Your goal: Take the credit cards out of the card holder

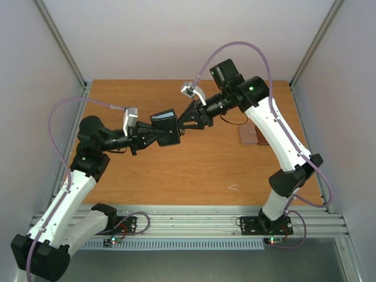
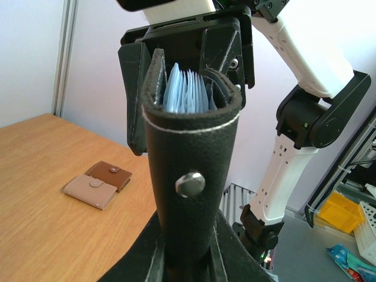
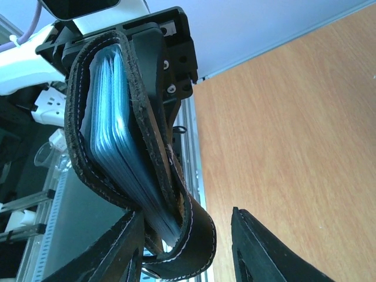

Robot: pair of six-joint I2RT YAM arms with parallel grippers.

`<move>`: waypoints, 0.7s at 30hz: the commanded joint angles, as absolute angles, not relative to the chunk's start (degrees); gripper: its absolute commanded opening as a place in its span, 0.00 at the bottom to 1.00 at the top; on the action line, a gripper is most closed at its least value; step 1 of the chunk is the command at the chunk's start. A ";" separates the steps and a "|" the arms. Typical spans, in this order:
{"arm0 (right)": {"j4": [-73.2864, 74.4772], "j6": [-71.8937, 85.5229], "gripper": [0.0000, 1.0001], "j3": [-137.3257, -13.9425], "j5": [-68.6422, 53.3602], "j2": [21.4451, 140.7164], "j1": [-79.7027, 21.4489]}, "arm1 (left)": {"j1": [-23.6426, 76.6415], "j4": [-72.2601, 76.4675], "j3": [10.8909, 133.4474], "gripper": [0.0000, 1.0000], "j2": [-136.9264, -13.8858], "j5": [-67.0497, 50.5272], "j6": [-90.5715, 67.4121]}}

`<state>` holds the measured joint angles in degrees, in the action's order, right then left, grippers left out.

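Note:
The black card holder hangs in mid-air over the middle of the table, and my left gripper is shut on its lower end. In the left wrist view the card holder stands upright with a metal snap, pale blue pockets fanned at its top. The credit cards are hidden inside those pockets. My right gripper meets the holder from the right side. In the right wrist view the card holder leans against the left finger. Its black strap loop lies between the open jaws, apart from the right finger.
A light tan wallet and a brown one lie flat on the wooden table at the right, also in the left wrist view. White walls enclose the table on three sides. An aluminium rail runs along the near edge.

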<state>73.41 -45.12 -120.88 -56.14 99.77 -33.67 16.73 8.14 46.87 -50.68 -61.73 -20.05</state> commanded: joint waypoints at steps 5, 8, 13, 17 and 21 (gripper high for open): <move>73.93 -45.68 0.42 -122.51 -52.16 100.78 -32.23 | 17.23 12.14 47.64 0.00 -49.23 -62.67 -19.51; 73.87 -44.94 0.44 -123.19 -52.96 101.05 -32.24 | 17.23 12.12 47.64 0.00 -49.11 -62.67 -19.51; 74.12 -43.58 0.49 -123.64 -60.08 101.00 -33.70 | 17.30 11.81 47.66 0.00 -49.26 -62.41 -19.51; 75.54 -44.72 0.53 -124.16 -60.22 101.82 -36.75 | 17.36 11.94 47.49 0.00 -49.43 -62.38 -19.43; 76.40 -45.02 0.52 -124.67 -60.76 102.56 -37.87 | 17.48 11.59 47.40 0.00 -49.27 -62.15 -19.42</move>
